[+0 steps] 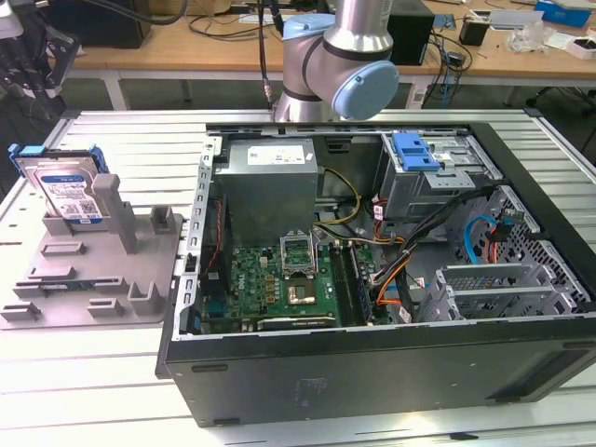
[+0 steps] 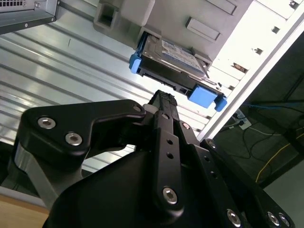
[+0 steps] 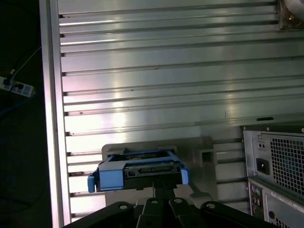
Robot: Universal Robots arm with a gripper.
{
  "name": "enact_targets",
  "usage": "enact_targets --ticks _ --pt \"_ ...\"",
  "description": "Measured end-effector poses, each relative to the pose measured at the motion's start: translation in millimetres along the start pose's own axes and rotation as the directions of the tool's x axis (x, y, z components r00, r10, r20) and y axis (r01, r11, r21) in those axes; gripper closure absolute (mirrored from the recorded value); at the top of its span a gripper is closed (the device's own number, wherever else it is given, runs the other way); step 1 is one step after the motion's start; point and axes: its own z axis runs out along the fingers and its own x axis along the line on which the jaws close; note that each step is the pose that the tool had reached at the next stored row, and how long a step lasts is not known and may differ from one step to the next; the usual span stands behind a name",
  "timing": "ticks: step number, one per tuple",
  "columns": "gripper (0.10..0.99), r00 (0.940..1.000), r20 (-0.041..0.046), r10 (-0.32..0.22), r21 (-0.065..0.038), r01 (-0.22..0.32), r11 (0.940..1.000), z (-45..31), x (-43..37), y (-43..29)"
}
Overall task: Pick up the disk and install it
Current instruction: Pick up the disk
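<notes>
— How much of the disk (image 1: pixel 65 186) shows in the exterior view?
— Its upper part. The lower end sits down in the grey holder (image 1: pixel 102 270), and one of the holder's posts covers a corner. The label's print is too small to read.
— And the gripper (image 1: pixel 33 65)?
— A dark shape, cut off at the exterior view's left edge. The arm (image 1: pixel 340 56) runs out past the upper edge.
— The wrist views?
— In the second wrist view the holder (image 2: pixel 190 23) covers the disk's (image 2: pixel 175 59) far end. In the first, the gripper (image 3: pixel 164 185) hides its near edge, and the computer case (image 3: pixel 275 171) is cut by the picture's edge.
</notes>
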Motion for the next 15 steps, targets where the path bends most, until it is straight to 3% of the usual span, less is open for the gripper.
enact_targets --ticks 3,8,15 --pt "0.980 0.9995 -0.0047 -0.031 0.000 0.031 0.9995 0.1 1.2 0.0" --pt "0.980 0.9896 -0.0128 -0.144 -0.004 0.144 0.9896 0.5 1.2 -0.1" --pt "0.980 0.9605 -0.0229 -0.277 -0.009 0.277 0.9608 0.8 1.2 0.1"
